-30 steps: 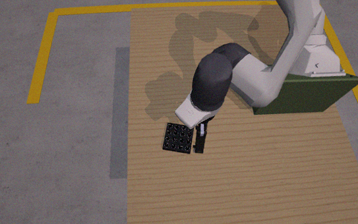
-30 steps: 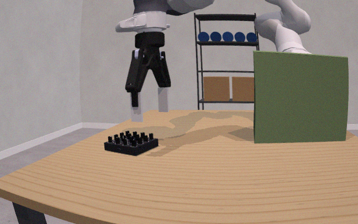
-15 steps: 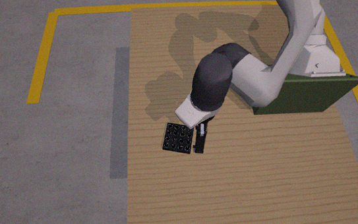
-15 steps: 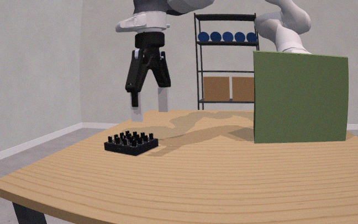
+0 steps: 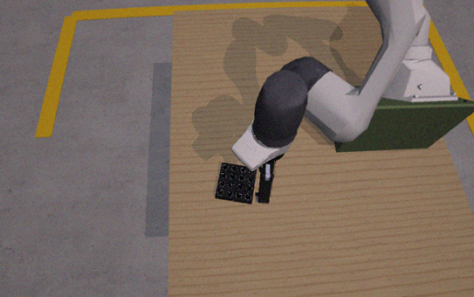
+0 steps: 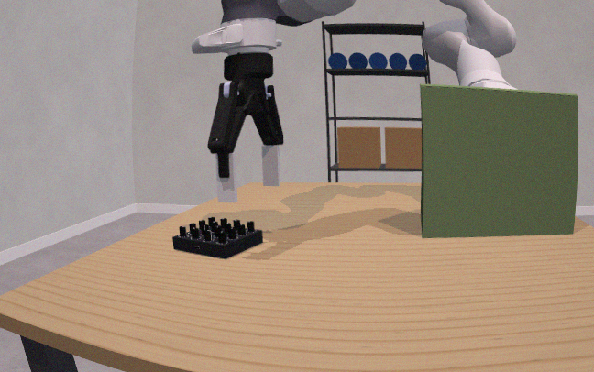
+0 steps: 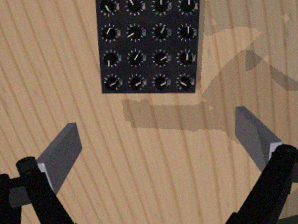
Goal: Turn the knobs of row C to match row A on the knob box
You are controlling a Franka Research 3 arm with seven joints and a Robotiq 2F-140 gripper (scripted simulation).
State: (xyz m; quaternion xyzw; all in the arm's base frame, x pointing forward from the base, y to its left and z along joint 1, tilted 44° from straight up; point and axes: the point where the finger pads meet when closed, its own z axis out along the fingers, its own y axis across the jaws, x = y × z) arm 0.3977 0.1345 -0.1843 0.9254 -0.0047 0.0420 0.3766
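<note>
The black knob box [image 5: 233, 200] [image 6: 200, 247] [image 7: 122, 46] stands flat on the table, with four rows of black knobs on top. The wrist view cuts off its far edge. There the printing lies right of each knob, so row A appears as the left column and row C as the third from left. White lines show on the knobs; A2's line points down in that view, and C4's up. The names are too blurred to read. A small mark on a side face in the exterior view may be the socket. My gripper [image 6: 248, 193] [image 7: 156, 128] is open and empty, above and beside the box.
A green panel [image 5: 394, 130] [image 6: 497, 160] stands upright on the wooden table [image 5: 338, 229] [image 6: 321, 293] near the arm's base. A shelf [image 6: 377, 71] with blue round things and brown boxes stands behind. Arm shadows fall near the box.
</note>
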